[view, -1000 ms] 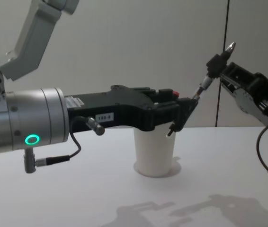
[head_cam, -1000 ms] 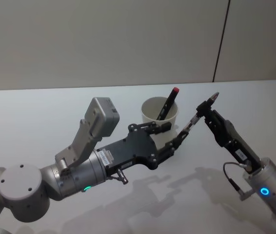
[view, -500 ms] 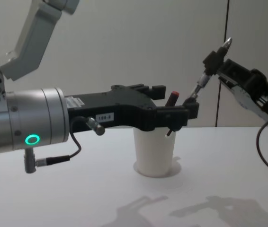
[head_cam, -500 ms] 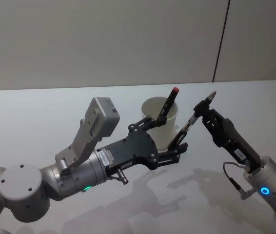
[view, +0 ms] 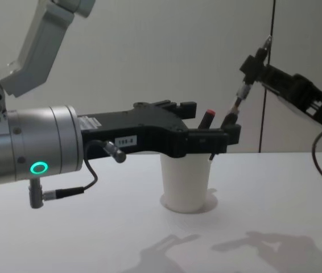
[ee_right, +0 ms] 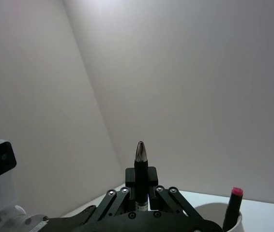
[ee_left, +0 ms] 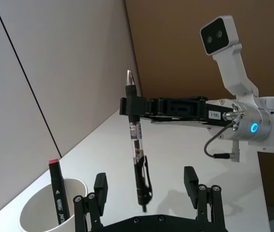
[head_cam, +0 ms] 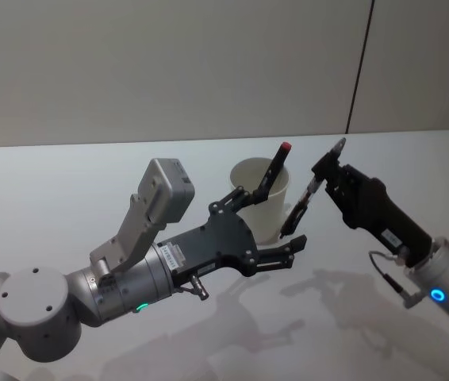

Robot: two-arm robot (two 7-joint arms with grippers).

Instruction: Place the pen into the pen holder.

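Pen [head_cam: 302,202] pinched near its top by right claw [head_cam: 325,166], hanging tilted at 3 o'clock of cup [head_cam: 248,184]. Left claw [head_cam: 268,224] spread wide beside cup. Red-capped marker [head_cam: 272,167] stands inside cup.

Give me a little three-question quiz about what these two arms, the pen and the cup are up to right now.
1. True or false: the left gripper holds the pen.
2. What stands in the pen holder? A: a red-capped marker. B: scissors. C: nothing.
3. Are the left gripper's jaws open or shut?

Key: 1 false, the right gripper grips it. 2 A. 3 open.
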